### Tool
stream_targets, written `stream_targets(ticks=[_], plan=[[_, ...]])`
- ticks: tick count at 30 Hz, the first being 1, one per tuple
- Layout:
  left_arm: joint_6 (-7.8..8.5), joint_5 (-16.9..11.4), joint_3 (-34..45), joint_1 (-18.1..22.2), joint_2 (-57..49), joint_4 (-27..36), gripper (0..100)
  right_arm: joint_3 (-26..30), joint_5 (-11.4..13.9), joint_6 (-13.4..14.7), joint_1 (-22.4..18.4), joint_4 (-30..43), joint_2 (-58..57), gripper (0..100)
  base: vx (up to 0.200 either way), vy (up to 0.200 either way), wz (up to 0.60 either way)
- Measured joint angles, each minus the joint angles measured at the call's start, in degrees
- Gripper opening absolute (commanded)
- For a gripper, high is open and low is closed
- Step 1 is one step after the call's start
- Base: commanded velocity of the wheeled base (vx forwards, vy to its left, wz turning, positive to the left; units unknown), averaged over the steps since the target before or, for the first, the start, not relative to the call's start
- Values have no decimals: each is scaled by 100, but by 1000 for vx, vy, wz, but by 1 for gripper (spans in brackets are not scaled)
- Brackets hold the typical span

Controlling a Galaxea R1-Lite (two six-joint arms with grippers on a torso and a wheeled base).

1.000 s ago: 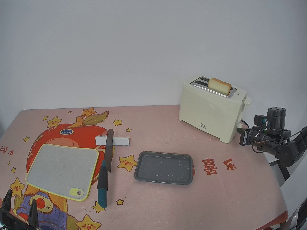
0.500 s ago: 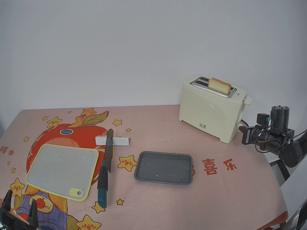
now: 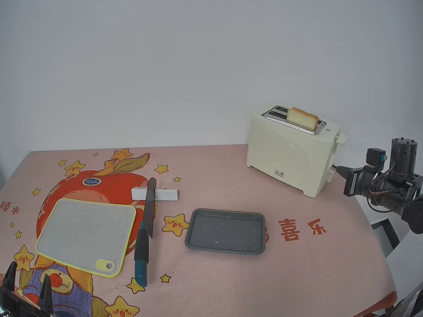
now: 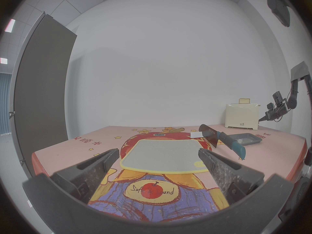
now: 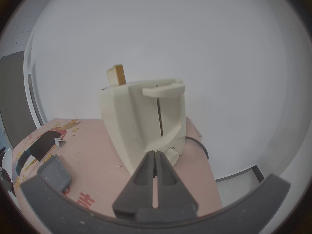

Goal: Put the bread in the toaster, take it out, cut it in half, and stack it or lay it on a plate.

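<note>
While the bread [image 3: 302,118] stands partly out of a slot of the toaster [image 3: 282,155], the right gripper [image 3: 340,168] has drawn back from the toaster's lever side, out toward the right edge of the table. Its fingers are pressed together and hold nothing. The lever [image 5: 163,90] sits at the top of its track, so the toasting seems finished and the bread waits to be lifted out. The retreat probably prepares a new approach from above. The left gripper [image 4: 157,152], fingers spread and empty, rests low before the cutting board [image 3: 83,232], with the knife [image 3: 142,247] and grey plate [image 3: 225,250] beyond.
</note>
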Motion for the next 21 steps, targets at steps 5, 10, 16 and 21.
stream_targets(ticks=[5, 10, 16, 21], plan=[[0, 0, 0, 0, 0, 0, 100, 2, 33, 22, 247, 335, -444, 0, 0, 0, 0], [0, 0, 0, 0, 0, 0, 100, -72, -13, 20, 336, 299, -701, 0, 0, 0, 0], [-1, 0, 0, 0, 0, 0, 100, -132, -57, 18, 366, 291, -908, 0, 0, 0, 0], [-1, 0, 0, 0, 0, 0, 100, -113, 6, 18, 345, 296, -1090, 0, 0, 0, 0]])
